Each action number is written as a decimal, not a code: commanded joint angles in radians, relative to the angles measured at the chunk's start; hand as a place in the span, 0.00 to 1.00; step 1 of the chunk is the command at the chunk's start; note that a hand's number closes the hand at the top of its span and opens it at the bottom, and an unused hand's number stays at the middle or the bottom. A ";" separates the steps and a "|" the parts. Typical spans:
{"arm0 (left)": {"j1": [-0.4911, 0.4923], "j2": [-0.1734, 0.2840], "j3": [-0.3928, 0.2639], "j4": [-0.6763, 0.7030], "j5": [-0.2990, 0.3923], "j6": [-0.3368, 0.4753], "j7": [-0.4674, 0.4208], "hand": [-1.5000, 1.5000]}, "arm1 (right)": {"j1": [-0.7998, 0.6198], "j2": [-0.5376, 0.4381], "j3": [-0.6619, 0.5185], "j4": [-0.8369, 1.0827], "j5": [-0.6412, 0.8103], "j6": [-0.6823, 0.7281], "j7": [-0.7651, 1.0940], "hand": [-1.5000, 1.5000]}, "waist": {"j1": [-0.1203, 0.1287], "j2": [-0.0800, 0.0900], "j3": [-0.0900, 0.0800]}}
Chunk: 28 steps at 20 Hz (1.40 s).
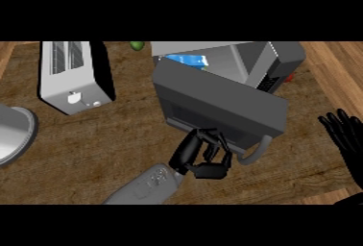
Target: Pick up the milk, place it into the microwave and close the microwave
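The microwave [273, 60] stands at the back of the counter, right of the middle. Its dark grey door [220, 103] is swung partly out toward me, with a curved handle [257, 151] at its near edge. The blue and white milk carton [190, 60] shows inside the cavity, just above the door's top edge. My left hand [202, 156] is at the door's near lower edge, its fingers relaxed and touching the outer face, holding nothing. My right hand [347, 139] rests open at the right edge, fingers up.
A white toaster [71, 77] stands at the back left. A silver round vessel [13, 134] pokes in at the left edge. A small green object [137, 45] lies at the back between toaster and microwave. Bare wooden counter [99, 149] lies left of my left forearm.
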 commanded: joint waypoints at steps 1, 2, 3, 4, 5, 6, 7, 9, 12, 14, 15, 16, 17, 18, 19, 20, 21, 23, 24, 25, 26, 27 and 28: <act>-0.030 -0.006 0.008 -0.015 0.083 0.099 -0.046 1.00 | -0.012 -0.044 -0.015 -0.031 -0.026 0.043 0.014 0.00 | -0.017 0.004 -0.001; -0.039 -0.006 0.017 -0.011 0.100 0.122 -0.044 1.00 | 0.001 -0.055 -0.008 -0.040 -0.011 0.050 0.010 0.00 | -0.035 0.006 -0.001; -0.064 -0.006 0.043 -0.010 0.131 0.140 -0.030 1.00 | -0.022 -0.057 -0.020 -0.053 -0.023 0.034 0.027 0.00 | -0.027 0.006 -0.001; -0.051 -0.006 0.024 -0.011 0.144 0.160 -0.043 1.00 | -0.042 -0.062 -0.027 -0.053 -0.038 0.035 0.038 0.00 | -0.026 0.009 -0.001; -0.095 -0.007 0.037 -0.016 0.163 0.176 -0.018 1.00 | -0.045 -0.072 -0.025 -0.055 -0.030 0.038 0.039 0.00 | -0.039 0.010 0.000; -0.126 -0.007 0.044 -0.001 0.170 0.192 -0.011 1.00 | -0.057 -0.083 -0.038 -0.050 -0.041 0.044 0.040 0.00 | -0.042 0.012 0.001; -0.121 -0.007 0.044 0.017 0.182 0.210 -0.016 1.00 | -0.056 -0.085 -0.040 -0.070 -0.059 0.042 0.057 0.00 | -0.053 0.012 0.000; -0.154 -0.007 0.050 0.024 0.212 0.224 -0.015 0.00 | -0.095 -0.095 -0.067 -0.051 -0.085 0.032 0.073 0.00 | -0.050 0.021 0.000; -0.191 -0.007 0.044 0.053 0.255 0.258 0.018 0.00 | -0.111 -0.126 -0.074 -0.066 -0.046 0.036 0.059 0.00 | -0.077 0.024 0.003; -0.199 -0.007 0.059 0.074 0.279 0.274 0.030 0.00 | -0.157 -0.181 -0.148 -0.089 0.028 -0.039 0.046 0.00 | -0.092 0.021 0.000; -0.215 -0.007 0.054 0.081 0.277 0.282 0.031 0.00 | -0.178 -0.209 -0.162 -0.093 0.078 -0.054 0.031 1.00 | -0.094 0.025 0.001; -0.214 -0.007 0.080 0.082 0.307 0.303 0.033 0.00 | -0.176 -0.232 -0.169 -0.096 0.099 -0.057 0.035 1.00 | -0.093 0.025 0.000; -0.218 -0.007 0.090 0.078 0.323 0.305 0.015 0.00 | -0.189 -0.231 -0.179 -0.095 0.098 -0.070 0.034 1.00 | -0.094 0.031 -0.001; -0.236 -0.007 0.100 0.066 0.344 0.310 0.018 0.00 | -0.191 -0.234 -0.166 -0.103 0.129 -0.075 0.023 1.00 | -0.099 0.034 0.000; -0.261 -0.007 0.107 0.076 0.352 0.307 0.017 0.00 | -0.210 -0.235 -0.163 -0.098 0.130 -0.079 0.030 1.00 | -0.092 0.042 0.000; -0.246 -0.007 0.114 0.077 0.367 0.321 -0.006 0.00 | -0.218 -0.247 -0.186 -0.100 0.124 -0.086 0.031 1.00 | -0.099 0.039 -0.001; -0.251 -0.007 0.108 0.078 0.373 0.332 -0.008 0.00 | -0.220 -0.242 -0.175 -0.099 0.135 -0.088 0.025 1.00 | -0.103 0.046 0.001; -0.264 -0.007 0.118 0.080 0.399 0.330 -0.015 0.00 | -0.239 -0.244 -0.174 -0.093 0.150 -0.100 0.025 1.00 | -0.086 0.051 0.002; -0.266 -0.007 0.117 0.084 0.406 0.335 -0.022 0.00 | -0.243 -0.251 -0.171 -0.096 0.155 -0.098 0.032 1.00 | -0.092 0.052 0.001; -0.269 -0.007 0.125 0.087 0.417 0.345 -0.027 0.00 | -0.242 -0.250 -0.178 -0.076 0.155 -0.097 0.024 1.00 | -0.089 0.057 0.003; -0.278 -0.007 0.113 0.083 0.431 0.345 -0.016 0.00 | -0.257 -0.251 -0.177 -0.080 0.153 -0.101 0.030 1.00 | -0.091 0.053 0.003; -0.264 -0.007 0.114 0.097 0.436 0.336 -0.036 0.00 | -0.267 -0.257 -0.181 -0.082 0.159 -0.107 0.031 1.00 | -0.080 0.055 0.002; -0.270 -0.007 0.108 0.096 0.437 0.349 -0.043 0.00 | -0.280 -0.256 -0.185 -0.077 0.158 -0.113 0.031 1.00 | -0.082 0.060 0.002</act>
